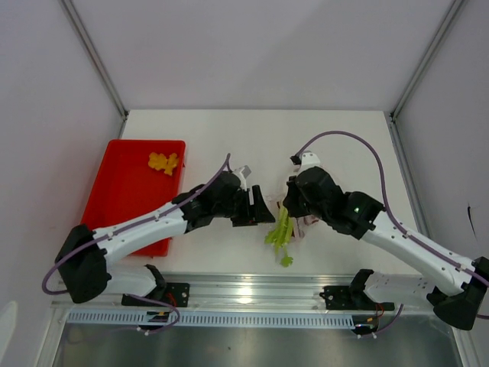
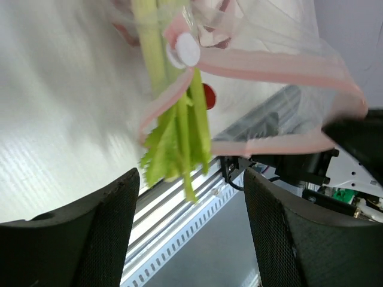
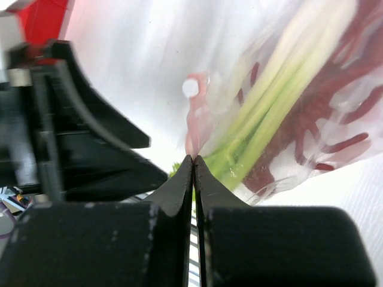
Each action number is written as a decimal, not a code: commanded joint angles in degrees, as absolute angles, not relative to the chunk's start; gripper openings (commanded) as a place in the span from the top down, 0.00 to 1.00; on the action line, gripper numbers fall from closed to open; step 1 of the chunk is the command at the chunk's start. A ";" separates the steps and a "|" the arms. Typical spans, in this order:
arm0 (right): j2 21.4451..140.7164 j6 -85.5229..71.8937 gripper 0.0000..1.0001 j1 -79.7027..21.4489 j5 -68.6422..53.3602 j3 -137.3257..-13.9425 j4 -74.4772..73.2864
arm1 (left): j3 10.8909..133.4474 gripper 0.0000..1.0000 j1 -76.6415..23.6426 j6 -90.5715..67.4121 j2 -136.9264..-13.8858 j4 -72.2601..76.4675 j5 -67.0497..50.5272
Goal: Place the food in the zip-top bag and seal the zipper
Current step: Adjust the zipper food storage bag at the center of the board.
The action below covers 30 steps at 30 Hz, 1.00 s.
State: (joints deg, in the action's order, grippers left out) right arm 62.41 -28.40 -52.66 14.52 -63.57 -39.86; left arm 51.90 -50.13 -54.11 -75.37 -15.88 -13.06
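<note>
Ahead of the spread left pincer (image 2: 191, 176), the right pincer (image 3: 193, 158) clamps the zipper (image 2: 275, 63) of the zip-top bag (image 3: 335, 89).

The bench (image 1: 252, 138) is white. On its left the tray (image 1: 114, 202) is bright red, with yellow-orange pieces (image 1: 163, 162) at its far end. The zip-top bag (image 2: 287, 36) is clear, and its zipper (image 2: 269, 63) is a pale pink-red strip with a round white slider tab (image 2: 187, 49). Light green stalks (image 2: 179, 137), deeper green at their leafy tips, show through it beside the dark red crab (image 3: 317, 113). The left gripper (image 2: 191, 179) and right gripper (image 3: 193, 158) are matt black, and the left one's pads (image 2: 114, 221) have a fine mesh pattern. The left arm (image 1: 145, 229) and right arm (image 1: 412, 248) are white and black, trailing purple cables (image 1: 359, 141).
</note>
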 commanded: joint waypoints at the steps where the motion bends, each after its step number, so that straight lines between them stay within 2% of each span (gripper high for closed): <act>1: 60.56 -27.25 1.00 -51.86 13.62 -67.14 -40.43 | 49.14 0.28 -50.45 -50.54 -70.93 -18.28 -8.71; 6: 60.29 -27.25 1.00 -51.24 12.92 -67.50 -40.78 | 46.75 0.33 -50.27 -50.89 -69.52 -17.40 -7.30; 9: 60.29 -27.51 1.00 -51.24 12.57 -67.67 -40.43 | 47.81 0.44 -50.54 -51.32 -72.06 -16.00 -7.38; 17: 61.17 -27.77 1.00 -51.24 10.99 -68.47 -40.08 | 49.74 0.36 -50.98 -53.18 -78.74 -10.28 -7.65; 26: 60.64 -28.48 1.00 -51.24 10.63 -68.03 -39.99 | 52.56 0.43 -50.98 -52.91 -83.92 -8.09 -7.20; 29: 60.82 -28.65 1.00 -51.24 10.46 -68.11 -39.20 | 53.00 0.48 -50.98 -53.52 -86.12 -5.63 -9.40; 30: 61.08 -28.74 1.00 -51.15 10.46 -68.20 -39.11 | 53.26 0.53 -51.06 -53.79 -86.57 -5.28 -9.75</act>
State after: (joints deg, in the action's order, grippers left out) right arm 61.69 -28.32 -51.35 11.07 -65.52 -41.67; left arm 50.74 -50.68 -52.82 -84.75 -9.21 -8.23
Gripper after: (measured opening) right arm 0.006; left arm 0.501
